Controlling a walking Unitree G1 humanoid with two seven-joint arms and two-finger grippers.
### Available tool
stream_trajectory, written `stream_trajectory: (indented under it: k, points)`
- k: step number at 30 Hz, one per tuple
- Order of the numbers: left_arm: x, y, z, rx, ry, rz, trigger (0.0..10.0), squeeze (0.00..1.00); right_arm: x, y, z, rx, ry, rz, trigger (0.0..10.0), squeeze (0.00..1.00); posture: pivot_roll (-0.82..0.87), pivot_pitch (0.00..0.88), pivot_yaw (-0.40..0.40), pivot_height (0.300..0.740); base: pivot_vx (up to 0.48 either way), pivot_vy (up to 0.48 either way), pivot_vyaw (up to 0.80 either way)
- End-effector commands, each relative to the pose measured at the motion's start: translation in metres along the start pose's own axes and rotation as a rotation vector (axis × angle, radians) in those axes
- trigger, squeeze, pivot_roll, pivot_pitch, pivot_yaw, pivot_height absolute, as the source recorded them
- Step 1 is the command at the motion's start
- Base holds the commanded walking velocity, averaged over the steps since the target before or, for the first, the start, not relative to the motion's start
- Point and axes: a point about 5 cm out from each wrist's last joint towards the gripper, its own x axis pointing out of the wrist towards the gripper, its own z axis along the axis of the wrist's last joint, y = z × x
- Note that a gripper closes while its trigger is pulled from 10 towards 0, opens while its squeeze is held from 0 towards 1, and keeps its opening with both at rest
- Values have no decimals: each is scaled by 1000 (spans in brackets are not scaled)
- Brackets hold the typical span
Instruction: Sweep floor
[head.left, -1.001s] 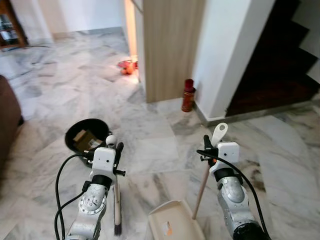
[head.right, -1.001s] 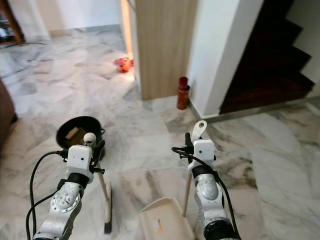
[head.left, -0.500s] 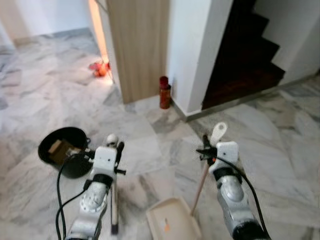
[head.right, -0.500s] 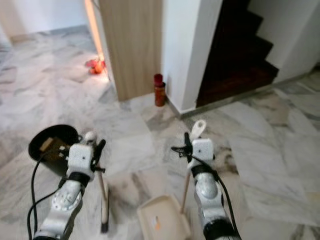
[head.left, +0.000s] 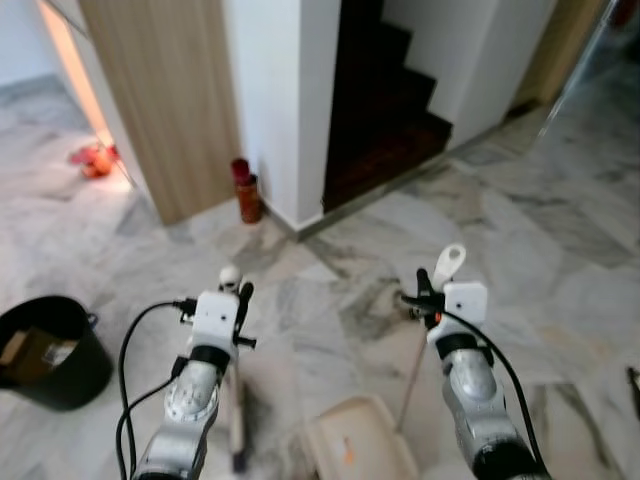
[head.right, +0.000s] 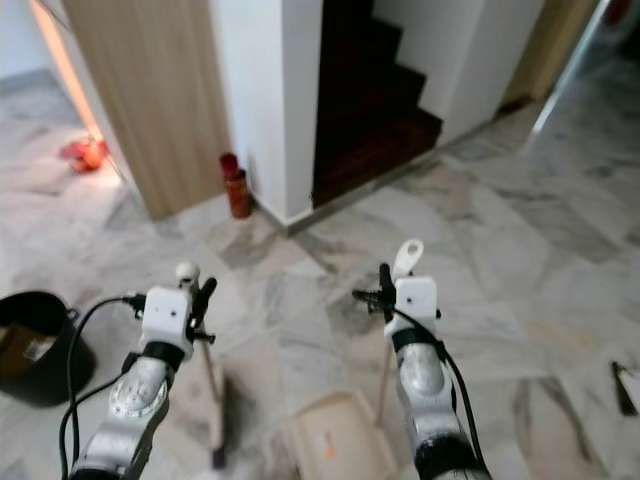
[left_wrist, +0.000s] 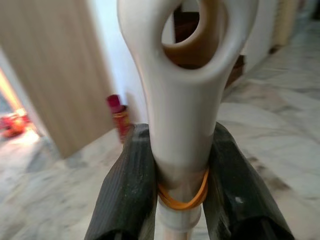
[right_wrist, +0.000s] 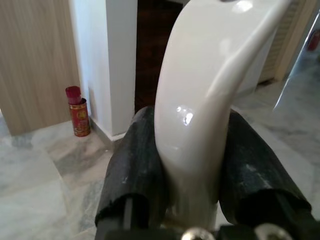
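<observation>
My left gripper (head.left: 238, 297) is shut on the cream broom handle (left_wrist: 183, 95), which has an orange band just below its looped top. The broom stick (head.left: 237, 418) runs down to the marble floor in front of me. On the other side, the right gripper (head.left: 424, 297) is shut on the cream grip (right_wrist: 205, 95) of the dustpan's wooden pole (head.left: 411, 375). The beige dustpan (head.left: 362, 448) rests on the floor between the two arms. Both arms are held up in front of me at about the same height.
A black bin (head.left: 44, 350) with scraps stands on the floor at my left. A red can (head.left: 245, 190) sits at the foot of a white pillar beside a wood panel (head.left: 165, 95). Dark stairs (head.left: 385, 120) rise ahead. A red object (head.left: 92, 158) lies far left.
The camera has swung to the right, so the bin, can and stairs have slid left in the picture. Both grippers keep the same hold on broom and dustpan.
</observation>
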Motion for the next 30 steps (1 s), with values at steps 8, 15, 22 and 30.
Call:
stream_trajectory:
  k: [8,15,22,30]
  points:
    - [5,1,10,32,-51,-3,10000,0,3,-4,5,27,-27,-38,10000,0,100,0,9,740,0,0,-800]
    - [5,0,10,30,-52,-2,10000,0,2,-6,4,26,-20,-48,10000,0,98,0,7,740,0,0,-800]
    - [5,0,10,28,-52,-4,10000,0,2,-7,4,27,-20,-57,10000,0,97,0,7,740,0,0,-800]
    - [6,0,11,29,-55,-5,10000,0,3,-7,5,25,-21,-62,10000,0,94,0,9,740,0,0,-800]
